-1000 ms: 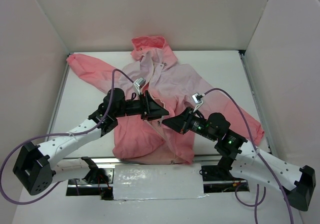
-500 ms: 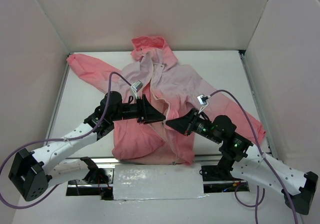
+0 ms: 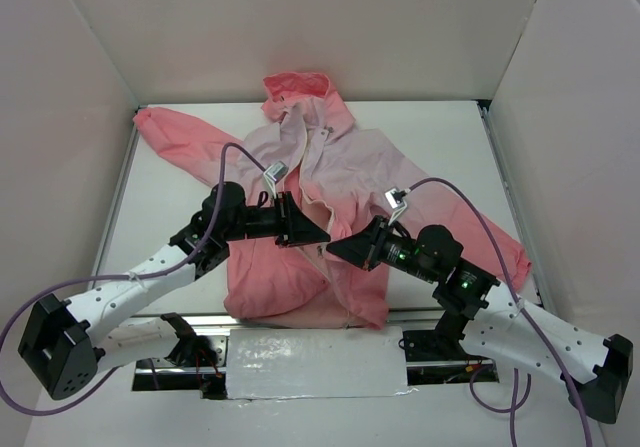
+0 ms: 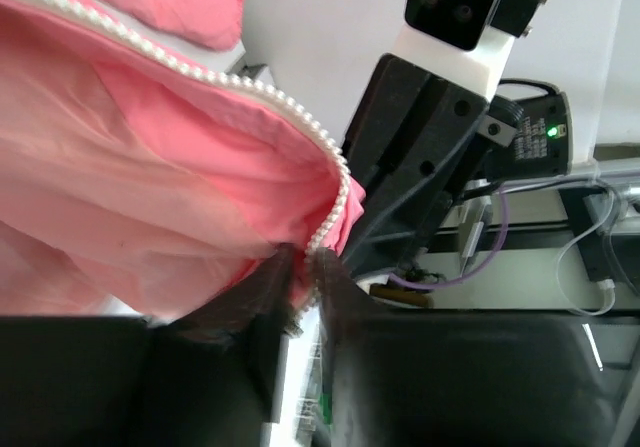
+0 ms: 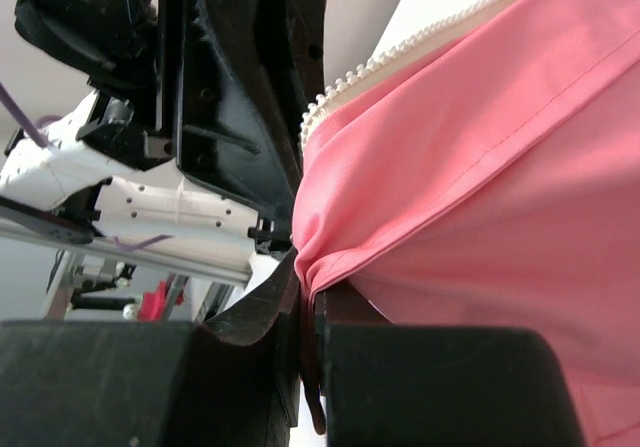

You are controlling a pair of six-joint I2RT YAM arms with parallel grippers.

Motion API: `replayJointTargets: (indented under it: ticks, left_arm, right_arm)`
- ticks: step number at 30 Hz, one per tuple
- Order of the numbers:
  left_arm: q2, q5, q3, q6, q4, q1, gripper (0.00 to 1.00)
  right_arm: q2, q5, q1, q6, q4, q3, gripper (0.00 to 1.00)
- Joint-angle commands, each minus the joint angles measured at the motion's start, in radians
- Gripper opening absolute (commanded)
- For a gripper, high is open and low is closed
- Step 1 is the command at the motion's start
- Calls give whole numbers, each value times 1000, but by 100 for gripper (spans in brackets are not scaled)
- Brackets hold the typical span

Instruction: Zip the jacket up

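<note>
The step in hand looks like bringing the two front edges together low on the jacket (image 3: 345,162), so each grip wants to be taut and level, with the white zipper (image 4: 200,72) teeth running straight, not bunched. The jacket lies spread on the tabletop (image 3: 450,137) at frame centre, hood toward the top. The left pincer (image 3: 318,235) is closed on the toothed edge; the right pincer (image 3: 336,250), just right of it, is closed on a fold of pink fabric
</note>
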Motion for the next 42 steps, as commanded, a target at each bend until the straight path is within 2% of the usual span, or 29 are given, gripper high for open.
replayJointTargets:
  ticks: [1,3,5,9,13,16,22,26,30,32,36,40,41,42]
  left_arm:
    - [4,33,14,26,68,-9,23]
    - [12,34,15,29,62,-9,14]
    - [17,34,15,31,57,-10,1]
    - [12,27,12,20,66,-10,0]
    - [-12,-9,20,-4,56,-10,0]
    - [-31,-42,23,-32,59,-10,0]
    - [-52,-79,17,-75,83,-10,0]
    - [-51,-81,20,-81,83,-10,0]
    - [-54,-82,12,-84,86,-10,0]
    - [-60,-87,0,-92,94,-12,0]
    - [-66,-87,-5,-90,83,-12,0]
    - [-68,-90,23,-38,7,-12,0]
    - [-69,-93,32,-23,-19,-12,6]
    - [-69,-113,43,-8,-94,-10,24]
  right_arm:
    - [-1,-12,2,5,12,55,0]
    - [-4,-13,2,8,12,55,0]
    - [-4,-21,1,7,12,57,0]
    - [1,-71,-1,2,42,49,7]
    - [1,-98,-1,5,84,26,25]
    - [6,-108,-2,10,108,14,33]
    - [15,-116,-1,8,127,15,38]
    - [10,-99,-1,14,128,9,34]
    - [4,-88,-2,31,147,-3,24]
    - [1,-82,1,37,153,-9,12]
    - [-7,-53,-2,24,118,-3,0]
    - [-5,-18,-13,-13,24,26,0]
    - [-1,-12,-16,-25,-28,34,0]
    - [6,-6,-16,-44,-60,44,0]
